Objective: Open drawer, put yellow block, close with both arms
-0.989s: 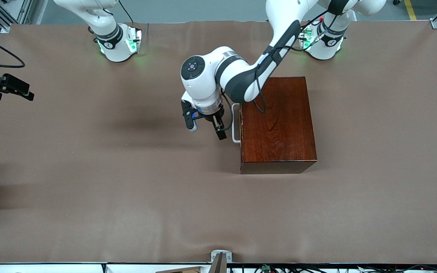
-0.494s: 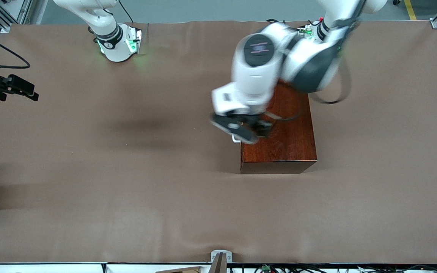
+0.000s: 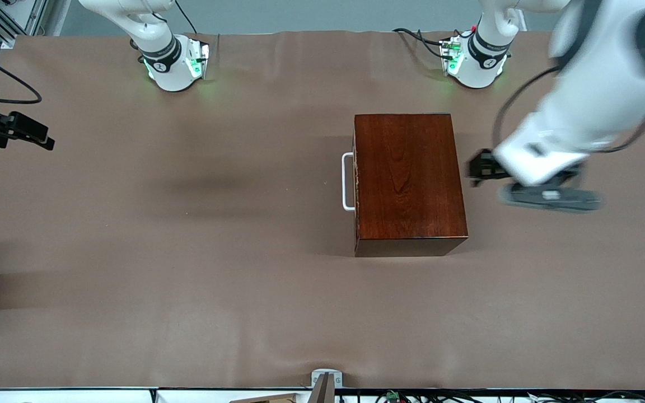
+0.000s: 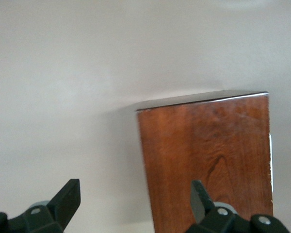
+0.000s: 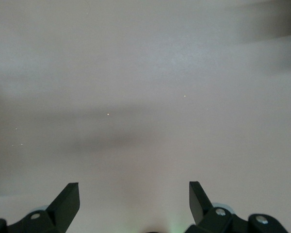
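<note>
Looking down, we see the drawer (image 3: 354,182) shut in its box (image 3: 409,179) mid-tabletop (image 3: 188,252), left end effector (image 4: 136,201) spread beside it, right end effector (image 5: 134,200) spread, waiting over bare tabletop.

We looked down from a high camera facing both arm bases, taking in the whole desk (image 3: 188,268) with the box (image 3: 409,179) near its middle. From the left wrist we looked down past that pincer's fingers (image 4: 68,196) onto the box (image 4: 208,160) and bare desk, a part shared with the high view. From the right wrist we saw only desk (image 5: 145,97) between its fingers (image 5: 68,196).
</note>
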Action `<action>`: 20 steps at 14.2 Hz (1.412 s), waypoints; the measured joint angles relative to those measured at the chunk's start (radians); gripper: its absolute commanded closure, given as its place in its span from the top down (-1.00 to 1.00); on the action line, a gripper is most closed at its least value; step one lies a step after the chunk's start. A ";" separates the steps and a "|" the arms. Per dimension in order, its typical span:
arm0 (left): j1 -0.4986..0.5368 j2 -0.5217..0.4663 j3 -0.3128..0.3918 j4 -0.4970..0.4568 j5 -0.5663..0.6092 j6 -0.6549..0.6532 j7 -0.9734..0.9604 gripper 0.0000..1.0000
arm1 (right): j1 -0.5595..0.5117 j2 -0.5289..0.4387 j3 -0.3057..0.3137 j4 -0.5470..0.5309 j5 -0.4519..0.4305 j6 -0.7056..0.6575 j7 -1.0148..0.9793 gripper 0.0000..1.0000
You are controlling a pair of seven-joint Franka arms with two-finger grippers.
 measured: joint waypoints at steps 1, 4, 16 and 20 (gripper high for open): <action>0.057 -0.015 0.000 -0.005 -0.015 -0.029 0.001 1.00 | -0.001 0.000 -0.001 0.000 0.000 0.000 0.000 1.00; 0.141 -0.048 0.001 -0.022 -0.019 -0.049 0.002 1.00 | -0.003 0.000 -0.002 0.000 0.000 -0.006 0.000 1.00; 0.229 -0.268 -0.004 -0.330 -0.019 0.059 0.131 1.00 | -0.002 0.000 0.003 0.016 0.000 -0.007 0.000 1.00; 0.229 -0.275 -0.002 -0.338 -0.019 0.072 0.099 1.00 | -0.002 0.000 0.003 0.016 0.000 -0.007 0.000 1.00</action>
